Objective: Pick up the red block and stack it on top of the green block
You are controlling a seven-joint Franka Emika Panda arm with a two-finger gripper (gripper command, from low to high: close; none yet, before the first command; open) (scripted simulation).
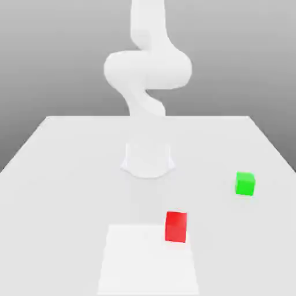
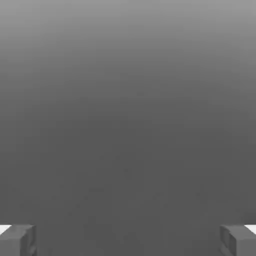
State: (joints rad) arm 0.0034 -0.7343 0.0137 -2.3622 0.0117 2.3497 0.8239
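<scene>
Hand (image 2: 128, 240) wide, empty; red block (image 1: 176, 226) on table (image 1: 58, 173), green block (image 1: 245, 184) apart

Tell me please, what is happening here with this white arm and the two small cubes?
Nothing is being handled yet. The white arm stands at the far side of the table. In the hand view its pincer is open and holds nothing. The red block lies on the table, nearer the camera. The green block sits apart from it, toward the exterior view's right. The stacking has not begun.
</scene>
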